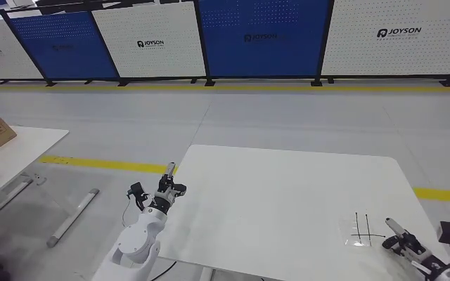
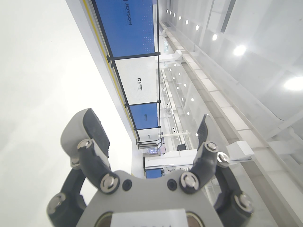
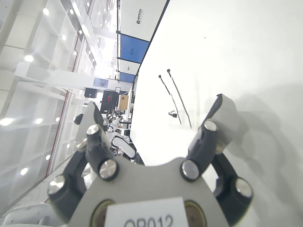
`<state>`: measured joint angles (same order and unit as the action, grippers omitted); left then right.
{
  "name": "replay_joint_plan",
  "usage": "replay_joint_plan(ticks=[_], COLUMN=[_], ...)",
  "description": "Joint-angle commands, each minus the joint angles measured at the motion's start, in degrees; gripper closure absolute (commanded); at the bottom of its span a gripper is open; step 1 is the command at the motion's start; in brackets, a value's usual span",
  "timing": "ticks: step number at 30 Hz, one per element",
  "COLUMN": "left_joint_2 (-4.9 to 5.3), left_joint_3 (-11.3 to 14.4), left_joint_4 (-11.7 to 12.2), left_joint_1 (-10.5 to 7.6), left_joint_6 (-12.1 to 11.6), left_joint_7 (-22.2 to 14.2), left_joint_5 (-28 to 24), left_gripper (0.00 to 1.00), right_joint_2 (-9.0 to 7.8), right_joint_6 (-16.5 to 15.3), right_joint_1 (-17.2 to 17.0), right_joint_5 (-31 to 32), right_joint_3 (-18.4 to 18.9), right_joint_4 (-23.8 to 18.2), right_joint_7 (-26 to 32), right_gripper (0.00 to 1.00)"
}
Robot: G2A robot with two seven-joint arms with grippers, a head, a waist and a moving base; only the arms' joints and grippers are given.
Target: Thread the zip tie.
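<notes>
Currently, no tie is in hand, so I judge the step to be the first pick-up. My right gripper (image 3: 156,102) hovers at the table's (image 1: 281,204) near right corner, its fingers spread wide with nothing between them. My left gripper (image 2: 149,121) is equally wide open and empty at the table's left edge, well apart from the work. The zip ties (image 3: 179,96) lie flat on the table just beside the right gripper, close to the table's right edge. To do this well, I would bring the right gripper down over a single strap, well away from where the straps cross. I would pinch near the tail so that the tip stays free to be aimed. The left gripper would then come across the table to steady the head, since the slot is small and needs square alignment. The ties are thin black straps, each with a small square head. Two lie nearly parallel, and a third lies across them, though I cannot tell whether over or under.
</notes>
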<state>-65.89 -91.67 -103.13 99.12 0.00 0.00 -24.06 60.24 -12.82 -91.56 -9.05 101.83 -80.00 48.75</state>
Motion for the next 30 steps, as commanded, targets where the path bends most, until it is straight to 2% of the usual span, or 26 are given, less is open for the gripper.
replay_joint_plan(ticks=[1,12,14,15,16,17,18,20,22,25,30], left_joint_2=[0.00,0.00,0.00,0.00,0.00,0.00,0.00,0.00,0.00,0.00,0.00], left_joint_3=[0.00,0.00,0.00,0.00,0.00,0.00,0.00,0.00,0.00,0.00,0.00], left_joint_4=[0.00,0.00,0.00,0.00,0.00,0.00,0.00,0.00,0.00,0.00,0.00], left_joint_1=[0.00,0.00,0.00,0.00,0.00,0.00,0.00,0.00,0.00,0.00,0.00], left_joint_6=[0.00,0.00,0.00,0.00,0.00,0.00,0.00,0.00,0.00,0.00,0.00], left_joint_7=[0.00,0.00,0.00,0.00,0.00,0.00,0.00,0.00,0.00,0.00,0.00], left_joint_5=[0.00,0.00,0.00,0.00,0.00,0.00,0.00,0.00,0.00,0.00,0.00], left_gripper=[0.00,0.00,0.00,0.00,0.00,0.00,0.00,0.00,0.00,0.00,0.00], right_joint_2=[0.00,0.05,0.00,-0.03,-0.07,-0.11,-0.14,-0.20,-0.26,-0.34,-0.51], right_joint_6=[0.00,-0.70,-0.93,-1.02,-1.03,-0.96,-0.88,-0.86,-0.92,-0.98,-0.90], right_joint_1=[-0.01,-0.59,-0.61,-0.63,-0.66,-0.68,-0.69,-0.70,-0.77,-0.87,-1.04], right_joint_5=[-0.01,-1.20,-1.15,-1.03,-0.88,-0.70,-0.42,0.01,0.26,0.33,0.87], right_joint_3=[0.01,-0.32,-0.33,-0.33,-0.32,-0.33,-0.36,-0.49,-0.49,-0.36,-0.34], right_joint_4=[-0.02,-0.34,-0.24,-0.19,-0.11,-0.03,0.02,0.07,0.18,0.32,0.55], right_joint_7=[0.03,-1.59,-1.56,-1.50,-1.45,-1.45,-1.52,-1.63,-1.78,-1.79,-1.67], right_gripper=[0.00,0.00,0.07,0.18,0.18,0.23,0.35,0.37,0.47,0.51,0.51])
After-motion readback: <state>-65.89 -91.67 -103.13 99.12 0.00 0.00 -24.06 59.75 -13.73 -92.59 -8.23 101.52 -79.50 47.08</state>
